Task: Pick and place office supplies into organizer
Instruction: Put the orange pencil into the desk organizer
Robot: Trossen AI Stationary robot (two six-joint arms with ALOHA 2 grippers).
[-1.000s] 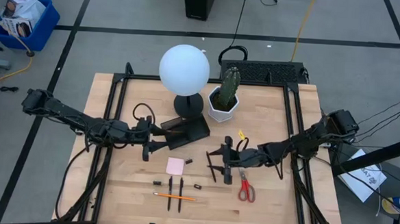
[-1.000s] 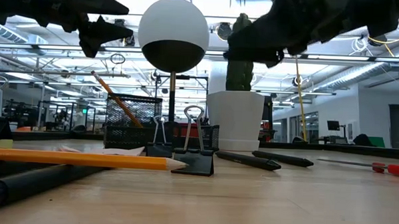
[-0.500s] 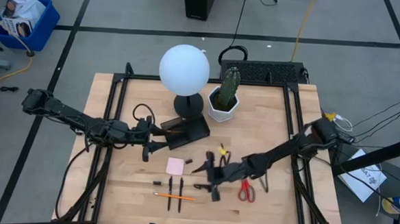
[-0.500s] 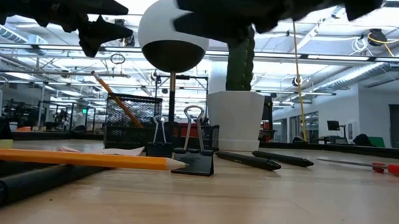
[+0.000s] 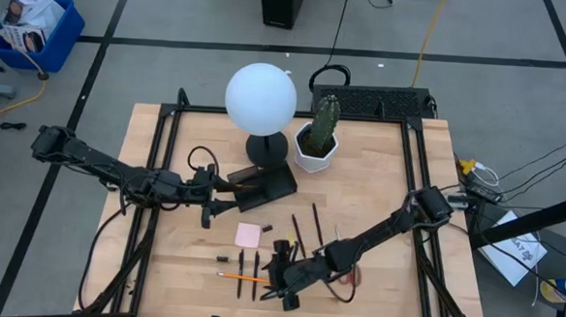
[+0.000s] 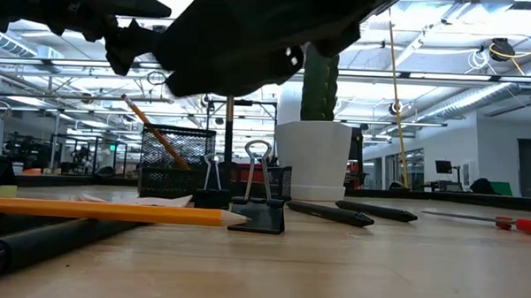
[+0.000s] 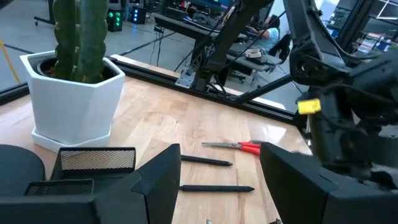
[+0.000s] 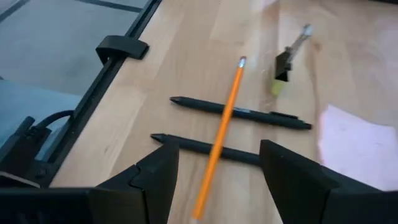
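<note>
An orange pencil [image 8: 221,137] lies across two black pens [image 8: 239,111] near the table's front edge. A binder clip [image 8: 285,62] and the pink sticky-note pad [image 5: 248,234] lie just behind them. My right gripper [image 5: 278,283] hovers open above this group, touching nothing. Two more pens [image 5: 296,232] lie farther right, and the red scissors [image 5: 352,275] show partly under the right arm. The black mesh organizer [image 5: 267,182] stands by the lamp base, with a pencil [image 6: 151,127] leaning inside it. My left gripper [image 5: 207,211] waits open beside the organizer's left end.
A lamp with a white globe [image 5: 261,97] and a cactus in a white hexagonal pot [image 5: 316,141] stand behind the organizer. Two binder clips [image 6: 259,206] stand upright near the table's front. Bare wood lies at the far right and along the left rail.
My right gripper has swept from beside the scissors toward the table's near edge and leftward, tipping a little further down, and now stands over the pencil and pens. Its fingers stay open. No object has moved.
</note>
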